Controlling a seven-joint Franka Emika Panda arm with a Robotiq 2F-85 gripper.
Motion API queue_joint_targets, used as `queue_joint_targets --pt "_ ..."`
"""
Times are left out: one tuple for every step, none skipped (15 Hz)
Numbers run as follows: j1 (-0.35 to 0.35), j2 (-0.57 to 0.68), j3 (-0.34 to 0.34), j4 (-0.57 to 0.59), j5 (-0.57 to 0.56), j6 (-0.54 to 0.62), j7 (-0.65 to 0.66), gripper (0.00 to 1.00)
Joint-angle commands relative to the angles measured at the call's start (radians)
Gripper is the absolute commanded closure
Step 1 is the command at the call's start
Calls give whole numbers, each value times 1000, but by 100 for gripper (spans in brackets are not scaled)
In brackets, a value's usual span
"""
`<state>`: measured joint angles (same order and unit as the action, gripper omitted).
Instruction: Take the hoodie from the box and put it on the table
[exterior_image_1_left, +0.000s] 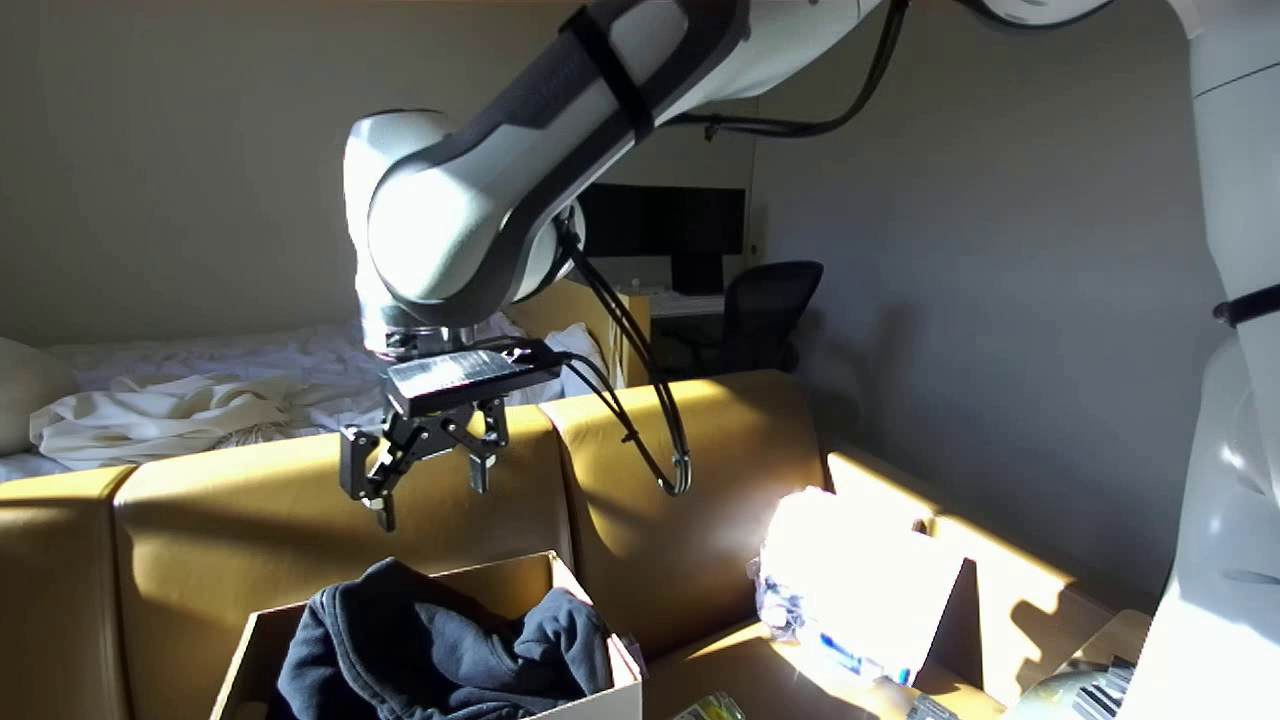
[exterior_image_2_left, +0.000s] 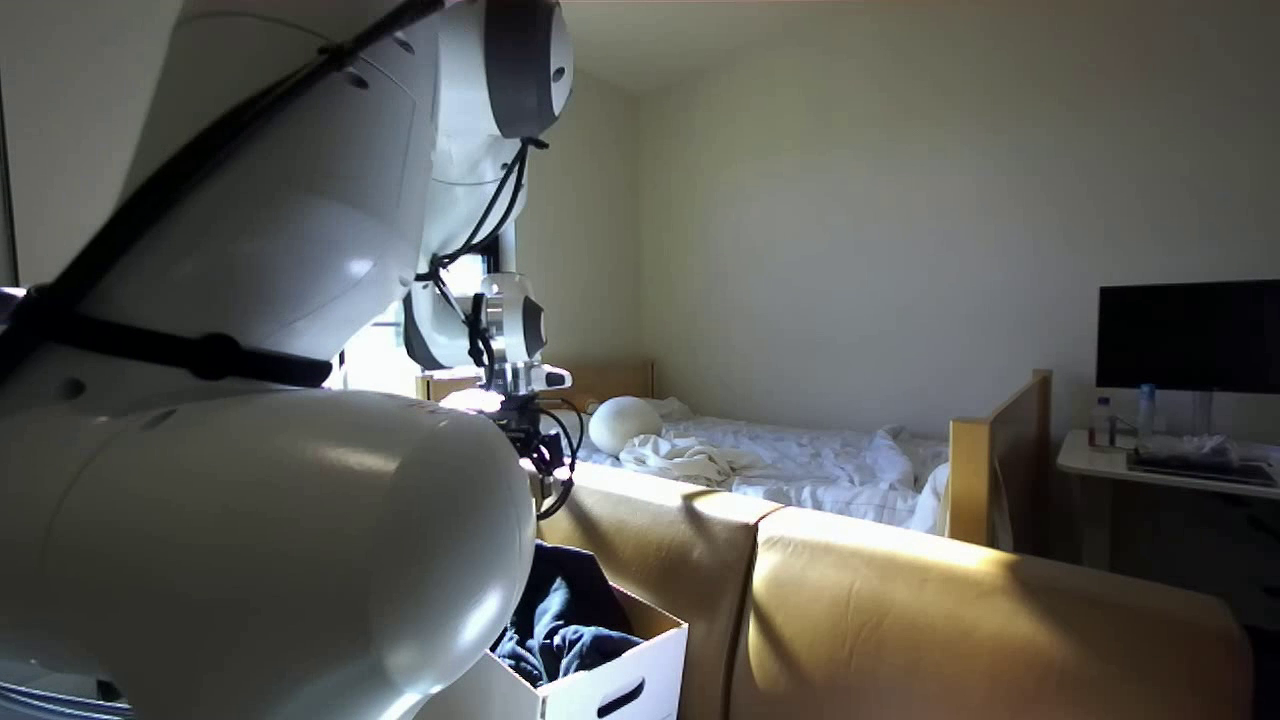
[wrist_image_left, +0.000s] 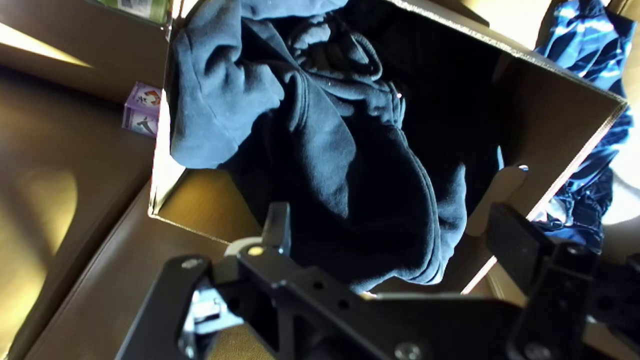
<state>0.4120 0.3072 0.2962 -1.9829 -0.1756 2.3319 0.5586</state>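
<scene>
A dark navy hoodie (exterior_image_1_left: 440, 640) lies crumpled in an open cardboard box (exterior_image_1_left: 600, 680), heaped up to the rim. The hoodie (exterior_image_2_left: 565, 610) and box (exterior_image_2_left: 660, 665) also show in an exterior view, partly hidden by the arm. My gripper (exterior_image_1_left: 433, 498) hangs above the box, apart from the hoodie, fingers pointing down and spread, with nothing between them. In the wrist view, the open gripper (wrist_image_left: 395, 232) shows over one end of the hoodie (wrist_image_left: 325, 145), across the box's (wrist_image_left: 565, 130) near edge. The gripper (exterior_image_2_left: 548, 460) is small and partly hidden in an exterior view.
A yellow-tan couch (exterior_image_1_left: 690, 470) backs the box. A brightly lit white item (exterior_image_1_left: 850, 580) stands on the seat to the right. A small purple box (wrist_image_left: 142, 110) and shiny blue fabric (wrist_image_left: 590, 50) lie beside the cardboard box. A bed (exterior_image_2_left: 800, 470) and white desk (exterior_image_2_left: 1090, 455) stand behind.
</scene>
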Motion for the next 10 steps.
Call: queue_joint_targets --pt "53 240 -62 252 -49 -25 -36 0" --pt "51 295 -65 312 -8 -44 -77 0" --pt "45 356 -65 373 30 -38 -111 0" --pt "35 414 -61 433 71 -14 -138 0" --pt "24 468 -48 494 115 -26 -179 0" --pt "42 522 -61 557 122 -30 -182 0" --pt "47 572 -59 615 142 -45 -207 0" --pt "55 625 -59 667 154 -61 -224 0" --pt "70 664 -71 705 153 -61 -221 0" --pt "84 704 -82 741 148 -69 -216 0"
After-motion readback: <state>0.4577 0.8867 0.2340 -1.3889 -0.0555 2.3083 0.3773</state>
